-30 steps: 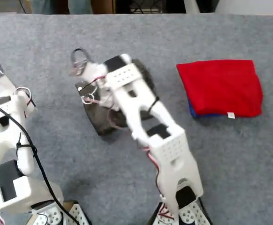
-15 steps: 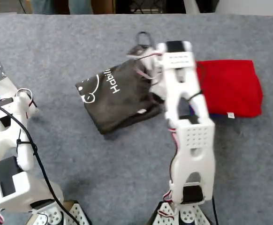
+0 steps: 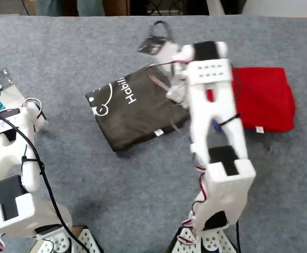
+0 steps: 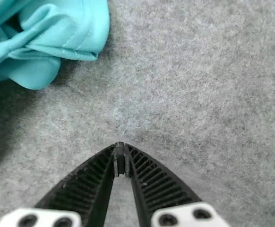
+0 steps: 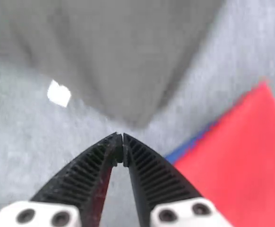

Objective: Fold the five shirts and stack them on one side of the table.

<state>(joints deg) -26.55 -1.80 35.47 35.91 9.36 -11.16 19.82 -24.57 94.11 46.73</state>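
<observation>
- The white right arm (image 3: 217, 105) rises from its base at the near edge of the grey felt-like table cover (image 3: 143, 184). It stretches away across the table, with its wrist section bent sideways at the far end.
- The right gripper (image 5: 123, 142) is closed on nothing, its ribbed black fingertips pressed together over the grey cover.
- Just beyond those tips lies a corner of the dark charcoal-brown folded shirt (image 3: 137, 108), flat on the cover.
- This shirt carries white lettering (image 3: 123, 90) and a white curved line drawing (image 3: 102, 100). A small white hem tag (image 3: 156, 132) sits on the shirt's edge nearest the arm bases.
- Close beside the right gripper, on the other side from the dark shirt, lies the red folded shirt (image 3: 261, 97).
- The red shirt rests on top of a blue shirt (image 5: 189, 144), which shows as a thin edge. A white corner tag (image 3: 259, 129) sits at the red shirt's near edge.
- The white left arm (image 3: 11, 153) stands folded at the table's other side, well apart from both folded shirts.
- The left gripper (image 4: 120, 153) is also closed and empty, tips meeting just above the bare cover.
- A crumpled teal shirt (image 4: 43, 33) lies ahead of those tips, off to one side and not touching them.
</observation>
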